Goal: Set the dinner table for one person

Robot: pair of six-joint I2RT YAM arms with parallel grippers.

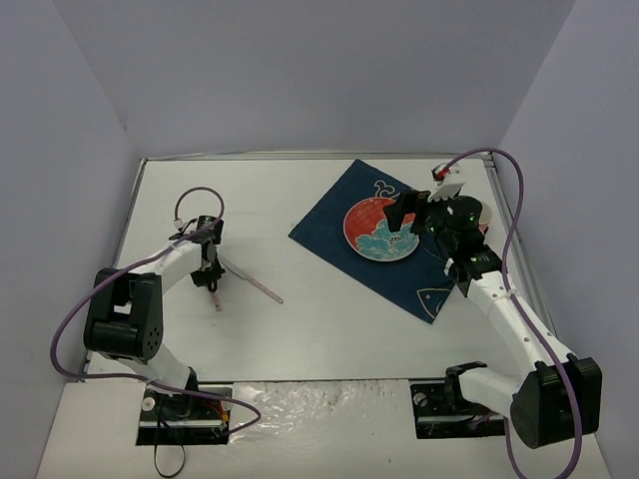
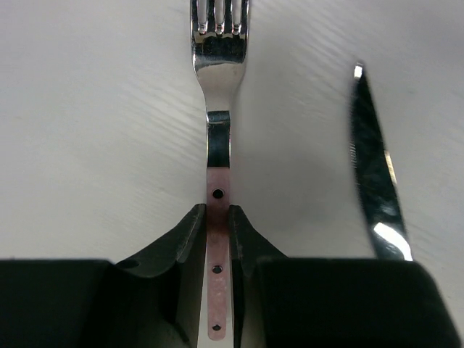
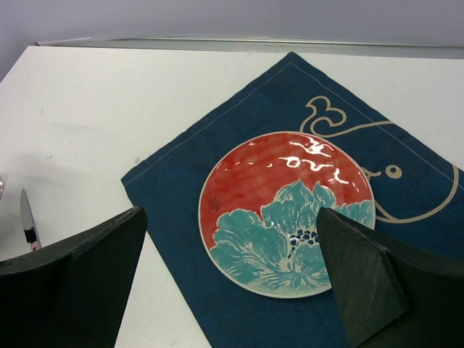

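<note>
Fork pinched, plate empty.
The left gripper (image 2: 218,225) is closed on the fork (image 2: 217,58), now lifted off the white dinner table (image 1: 300,329), knife (image 2: 373,181) just beside; so narrow a hold may let it swing or slip. The right gripper (image 3: 230,239) hangs wide open over the plate (image 3: 275,167), bare, on the placemat (image 3: 181,181).

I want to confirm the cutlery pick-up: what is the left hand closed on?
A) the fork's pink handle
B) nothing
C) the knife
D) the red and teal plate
A: in the left wrist view, the left hand pinches the pink riveted handle of the fork between its fingers, while the knife lies apart to one side, untouched.
</note>
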